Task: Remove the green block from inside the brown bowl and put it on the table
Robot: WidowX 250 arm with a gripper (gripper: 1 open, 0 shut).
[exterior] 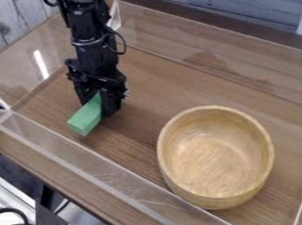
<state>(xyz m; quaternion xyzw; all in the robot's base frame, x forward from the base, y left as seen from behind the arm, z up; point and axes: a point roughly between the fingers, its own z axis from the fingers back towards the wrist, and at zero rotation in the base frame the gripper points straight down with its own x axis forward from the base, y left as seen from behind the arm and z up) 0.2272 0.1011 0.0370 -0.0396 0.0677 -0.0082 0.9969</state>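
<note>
Gripper [98,100] jaws are clamping the light, rigid green block [87,117] by its long sides, resting it on the desk [177,70] well left of the empty brown bowl [217,156].

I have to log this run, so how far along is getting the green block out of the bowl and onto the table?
Done: the brown bowl is empty; the green block is out of it, down at the table left of the bowl. In hand: the end effector is shut on the block's upper end, pointing straight down. Left: let go and lift away. Whether the block lies fully flat is hard to tell.
</note>
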